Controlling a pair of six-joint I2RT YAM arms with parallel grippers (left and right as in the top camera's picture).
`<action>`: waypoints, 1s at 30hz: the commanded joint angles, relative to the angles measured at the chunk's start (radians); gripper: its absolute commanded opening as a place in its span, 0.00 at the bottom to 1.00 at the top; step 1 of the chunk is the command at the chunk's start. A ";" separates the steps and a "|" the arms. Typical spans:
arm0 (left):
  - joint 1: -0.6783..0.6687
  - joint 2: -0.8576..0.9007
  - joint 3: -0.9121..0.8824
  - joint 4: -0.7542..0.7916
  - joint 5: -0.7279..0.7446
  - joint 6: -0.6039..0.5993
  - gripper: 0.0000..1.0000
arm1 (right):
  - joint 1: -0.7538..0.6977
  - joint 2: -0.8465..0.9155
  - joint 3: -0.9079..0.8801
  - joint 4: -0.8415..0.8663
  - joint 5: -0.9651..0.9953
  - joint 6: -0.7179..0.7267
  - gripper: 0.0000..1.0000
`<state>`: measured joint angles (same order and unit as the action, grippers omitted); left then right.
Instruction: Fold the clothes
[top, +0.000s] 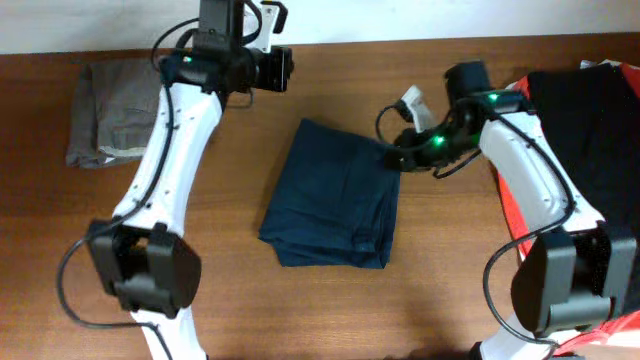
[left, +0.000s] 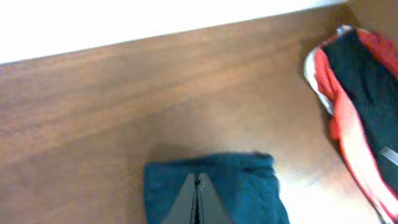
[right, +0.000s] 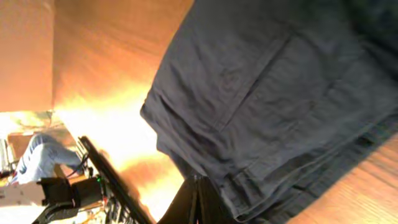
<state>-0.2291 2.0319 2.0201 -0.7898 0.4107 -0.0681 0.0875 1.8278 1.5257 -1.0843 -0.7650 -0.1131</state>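
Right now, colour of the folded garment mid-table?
Plain dark navy-blue folded cloth garment, no pattern; shows best in the overhead view.

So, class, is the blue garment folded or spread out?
Folded: the dark blue garment is a compact rectangle with stacked edge layers.

Your overhead view is evenly lit and sharp. Your left wrist view is blurred, its far edge blown out white. Your right wrist view has warm glare on the table (right: 115, 121) beside the dark garment (right: 280, 93).

red-and-black clothes pile (top: 590, 120) cut by right edge, folded navy garment (left: 249, 186) blurred, bottom cropped
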 joint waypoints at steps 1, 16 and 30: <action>-0.027 0.131 -0.068 -0.090 0.094 0.014 0.00 | -0.002 0.055 -0.089 0.116 -0.010 0.000 0.04; -0.030 0.121 0.020 -0.203 0.074 0.089 0.01 | 0.009 0.042 -0.020 -0.033 0.058 0.085 0.04; -0.030 0.122 -0.704 -0.047 0.143 0.130 0.00 | 0.173 0.044 -0.626 0.465 0.147 0.310 0.04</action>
<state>-0.2539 2.1334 1.3876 -0.8749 0.5987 0.0704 0.2550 1.8576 0.9272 -0.6178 -0.6853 0.1642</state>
